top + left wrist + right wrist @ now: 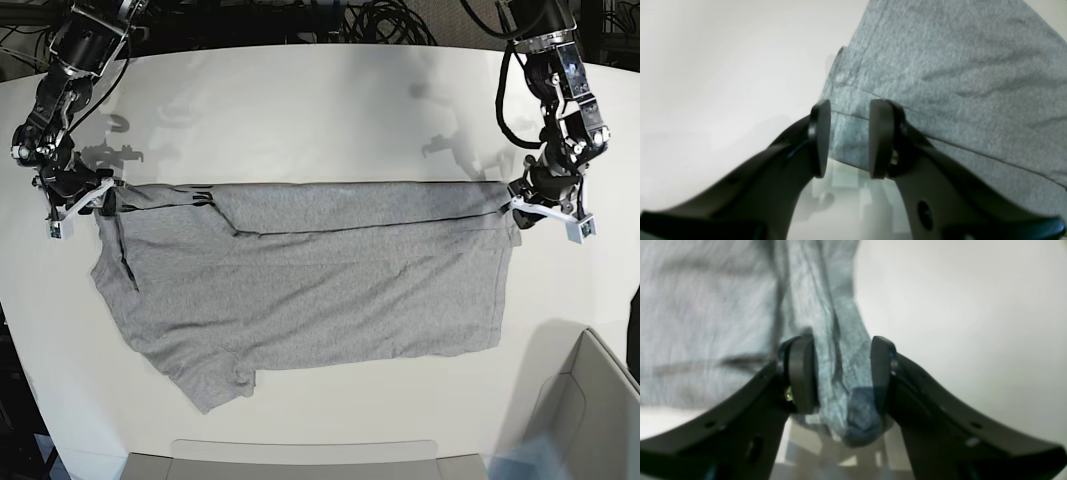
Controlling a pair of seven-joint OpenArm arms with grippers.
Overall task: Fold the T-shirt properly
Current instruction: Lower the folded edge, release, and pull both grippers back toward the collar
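- Nearest the base camera, a pale grey bin (600, 400) sat at the lower right corner, its rim just off the edge of the white table (330, 110).
- One T-shirt (310, 275), heather grey and plain side up, lay spread across the middle of the table, partly doubled over along its far edge, with one sleeve jutting toward the near left.
- Two arms worked the scene, one at each far corner of the garment.
- On the left of the base view, the right gripper (98, 197) stood at the shirt's far corner; in its wrist view the right gripper (841, 373) had its two fingers (801, 373) closed on a bunched fold of the T-shirt (706, 323), cloth filling the gap.
- On the right of the base view, the left gripper (512, 203) met the opposite far corner; in its wrist view the left gripper (850, 138) held its pads apart over the stitched hem of the T-shirt (957, 76).
- Bare tabletop lay open beyond the far edge, on both flanks and along the near edge; dark cables (380, 20) ran behind the table.
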